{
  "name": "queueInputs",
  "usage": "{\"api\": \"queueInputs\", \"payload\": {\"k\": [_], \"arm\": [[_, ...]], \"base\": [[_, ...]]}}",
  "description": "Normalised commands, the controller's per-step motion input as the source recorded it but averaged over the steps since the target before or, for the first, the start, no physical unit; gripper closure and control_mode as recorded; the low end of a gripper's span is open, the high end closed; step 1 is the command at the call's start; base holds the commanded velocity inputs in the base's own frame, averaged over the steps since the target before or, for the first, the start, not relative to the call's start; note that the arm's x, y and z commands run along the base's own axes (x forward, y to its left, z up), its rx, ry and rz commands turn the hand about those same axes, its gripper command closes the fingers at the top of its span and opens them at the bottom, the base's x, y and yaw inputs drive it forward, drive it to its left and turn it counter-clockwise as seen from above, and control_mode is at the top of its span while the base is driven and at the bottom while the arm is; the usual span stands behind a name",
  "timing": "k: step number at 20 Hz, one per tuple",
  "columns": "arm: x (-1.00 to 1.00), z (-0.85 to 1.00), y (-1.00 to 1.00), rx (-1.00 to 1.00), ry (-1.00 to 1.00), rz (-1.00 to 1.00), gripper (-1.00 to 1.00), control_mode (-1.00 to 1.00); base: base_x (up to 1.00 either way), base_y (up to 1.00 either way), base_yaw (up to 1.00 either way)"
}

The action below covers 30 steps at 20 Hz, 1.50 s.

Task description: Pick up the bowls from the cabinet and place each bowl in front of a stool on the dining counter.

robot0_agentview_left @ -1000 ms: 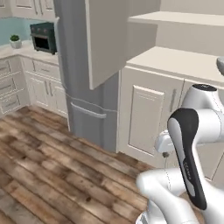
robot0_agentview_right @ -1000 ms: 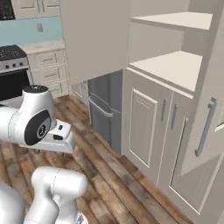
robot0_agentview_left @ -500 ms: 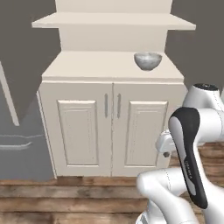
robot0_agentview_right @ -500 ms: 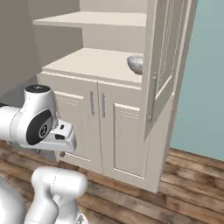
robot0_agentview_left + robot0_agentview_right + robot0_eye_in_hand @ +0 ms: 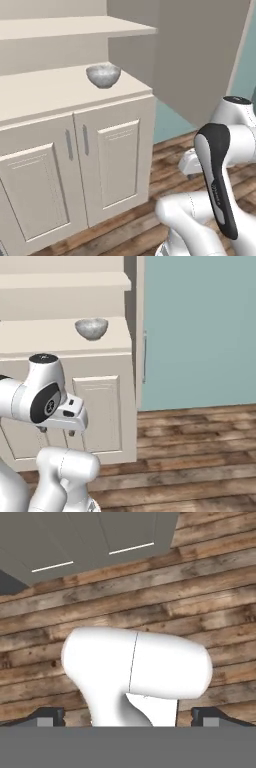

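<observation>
A grey speckled bowl (image 5: 103,76) is sitting upright on the cream cabinet (image 5: 90,165), on the ledge above the panelled doors and below the open shelf (image 5: 75,26), close to that ledge's right end and toward its front. The spot is putting the bowl in plain reach from the front, with nothing beside it to crowd a grasp. In the right base view the same bowl (image 5: 91,328) is resting near the ledge's right-hand corner, just short of the cabinet's side wall.

The white arm is folding low and tight against its own base, well below the ledge and well apart from the bowl, a posture that is likely keeping it compact while the base is lining up with the cabinet. The end effector (image 5: 128,714) is pointing down at the plank floor (image 5: 200,587), its two dark finger tips (image 5: 47,716) standing spread wide at either side of the hand view with nothing between them, ready for a bowl's rim rather than holding one.

The grasp is not yet under way: the arm is needing to rise to ledge height and reach in over the doors. Only this one bowl is appearing on the cabinet.
</observation>
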Motion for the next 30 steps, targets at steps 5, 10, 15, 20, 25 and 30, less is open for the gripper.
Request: {"api": "queueInputs", "payload": {"k": [5, 10, 15, 20, 25, 30], "arm": [[0.00, 0.00, 0.00, 0.00, 0.00, 0.00, -1.00, 1.00], [0.00, 0.00, 0.00, 0.00, 0.00, 0.00, -1.00, 1.00], [0.00, 0.00, 0.00, 0.00, 0.00, 0.00, -1.00, 1.00], [0.00, 0.00, 0.00, 0.00, 0.00, 0.00, -1.00, 1.00], [0.00, 0.00, 0.00, 0.00, 0.00, 0.00, -1.00, 1.00], [0.00, 0.00, 0.00, 0.00, 0.00, 0.00, -1.00, 1.00]], "base": [[0.41, 1.00, -0.33], [0.50, 0.69, -0.12], [0.60, -0.12, 0.05], [0.49, -0.63, 0.17], [0.60, -0.59, 0.18], [0.56, 0.38, 0.00]]}}
